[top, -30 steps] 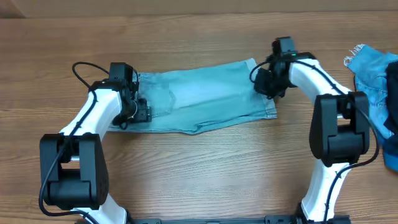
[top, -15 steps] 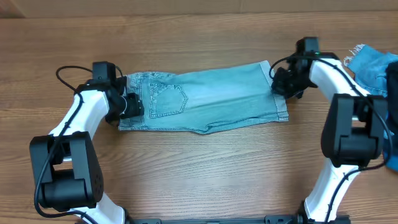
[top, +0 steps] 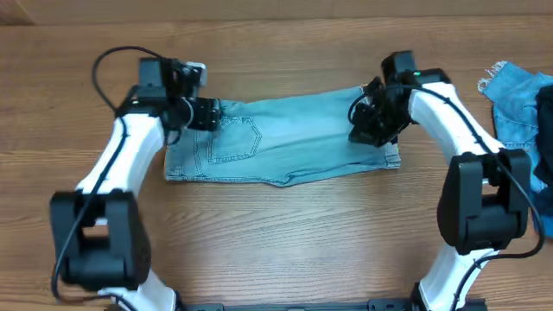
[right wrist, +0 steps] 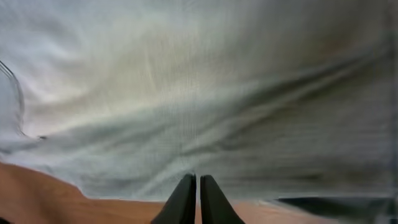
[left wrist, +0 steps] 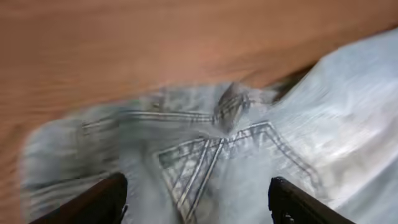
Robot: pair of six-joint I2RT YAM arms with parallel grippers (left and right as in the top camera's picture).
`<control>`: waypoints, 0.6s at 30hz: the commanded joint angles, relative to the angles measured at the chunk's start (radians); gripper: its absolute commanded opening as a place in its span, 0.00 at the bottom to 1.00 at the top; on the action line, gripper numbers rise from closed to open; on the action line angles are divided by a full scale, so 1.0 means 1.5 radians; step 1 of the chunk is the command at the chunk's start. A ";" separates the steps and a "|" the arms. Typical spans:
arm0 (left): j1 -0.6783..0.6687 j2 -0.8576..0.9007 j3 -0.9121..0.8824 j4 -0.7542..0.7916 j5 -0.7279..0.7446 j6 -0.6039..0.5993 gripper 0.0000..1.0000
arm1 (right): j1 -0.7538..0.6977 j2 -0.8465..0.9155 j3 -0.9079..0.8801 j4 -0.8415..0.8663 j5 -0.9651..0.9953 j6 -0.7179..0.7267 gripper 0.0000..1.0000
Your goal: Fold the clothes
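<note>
Both claws have moved since a moment ago. The left claw (top: 212, 114) has gone up from the left edge of the jeans (top: 294, 142) to their top left corner. The right claw (top: 363, 130) has come in from the right end and now sits over the cloth. The jeans lie where they lay half a second ago.

At the far right edge lies a heap of other blue clothes (top: 518, 99), darker, with a white frayed edge. It is well apart from the jeans, and the right arm reaches past it. A black cable (top: 108, 62) loops up over the left arm. Nothing lies on top of the jeans but the two claws.

The worktop (top: 276, 233) is brown wood with long grain lines. No more of the room shows.

The pale blue jeans lie folded in a long flat strip across the middle of the worktop, with a back pocket (top: 235, 138) near the left end.

The left arm bends up and in, and its claw points right over the top of the jeans. In the blurry left wrist view its jaws are wide apart over the pocket stitching and hold nothing. The right arm bends up and left, with its claw low over the right end. In the right wrist view its jaws are pressed together, with nothing between them.
</note>
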 commanded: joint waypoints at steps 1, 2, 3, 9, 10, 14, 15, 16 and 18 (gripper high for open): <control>-0.018 0.072 0.004 0.038 -0.008 0.031 0.76 | 0.020 -0.012 -0.036 0.016 0.020 0.000 0.08; -0.020 0.085 0.005 0.056 -0.009 0.030 0.77 | 0.026 -0.012 -0.057 0.043 0.022 -0.001 0.08; -0.020 0.093 0.005 0.067 -0.009 0.030 0.77 | 0.030 -0.012 -0.076 0.073 0.022 -0.012 0.08; -0.020 0.117 0.005 0.090 -0.031 0.030 0.78 | 0.030 -0.003 -0.159 0.146 0.051 -0.013 0.07; -0.020 0.117 0.005 0.089 -0.038 0.030 0.78 | 0.029 -0.003 -0.162 0.130 0.055 -0.013 0.07; -0.019 0.117 0.005 0.088 -0.068 0.030 0.79 | 0.029 -0.003 -0.162 0.040 0.083 -0.010 0.05; -0.018 0.117 0.005 0.088 -0.081 0.030 0.79 | 0.029 -0.003 -0.162 0.009 0.109 -0.003 0.05; -0.016 0.117 0.005 0.089 -0.088 0.030 0.79 | 0.029 -0.003 -0.162 -0.011 0.139 0.009 0.04; -0.011 0.117 0.005 0.088 -0.098 0.030 0.80 | 0.029 -0.003 -0.162 -0.036 0.190 0.028 0.04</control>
